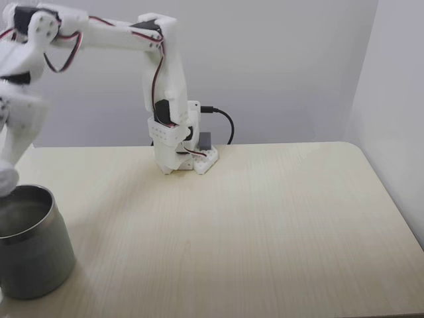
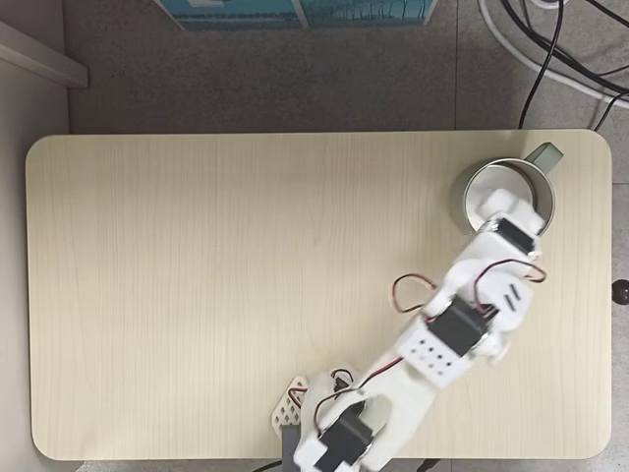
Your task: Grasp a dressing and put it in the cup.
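While the white arm [image 2: 432, 344] reaches from its base at the table's [image 2: 197, 295] near edge, the gripper [image 2: 494, 208] hangs over the mouth of the cup [image 2: 543, 202], as seen from above. Side-on, the gripper [image 1: 6, 179] is blurred just above the cup [image 1: 33, 255] rim. Jaw opening cannot be told. No dressing can be made out; whether it is held or inside the cup cannot be told.

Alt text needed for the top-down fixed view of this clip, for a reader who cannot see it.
A white robot arm reaches from the near edge of a pale wooden table to a steel cup near the far right corner, its gripper over the cup's opening. Cables lie on the floor beyond the table.
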{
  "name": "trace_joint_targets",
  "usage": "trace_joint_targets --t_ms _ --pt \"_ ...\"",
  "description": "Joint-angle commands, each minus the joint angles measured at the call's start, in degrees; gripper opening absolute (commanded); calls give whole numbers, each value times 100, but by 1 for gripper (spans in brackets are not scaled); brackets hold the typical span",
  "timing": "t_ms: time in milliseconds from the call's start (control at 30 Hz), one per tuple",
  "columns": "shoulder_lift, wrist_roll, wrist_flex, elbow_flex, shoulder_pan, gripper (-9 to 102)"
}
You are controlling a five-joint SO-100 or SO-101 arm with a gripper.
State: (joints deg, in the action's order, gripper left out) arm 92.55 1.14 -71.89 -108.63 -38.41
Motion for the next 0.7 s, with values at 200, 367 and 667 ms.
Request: trace_joint_targets --t_ms 200,367,667 --pt "-53 105 -88 -281 0 0" --pt "-211 229 -105 -79 35 19" --pt "-483 290 -97 167 44 30"
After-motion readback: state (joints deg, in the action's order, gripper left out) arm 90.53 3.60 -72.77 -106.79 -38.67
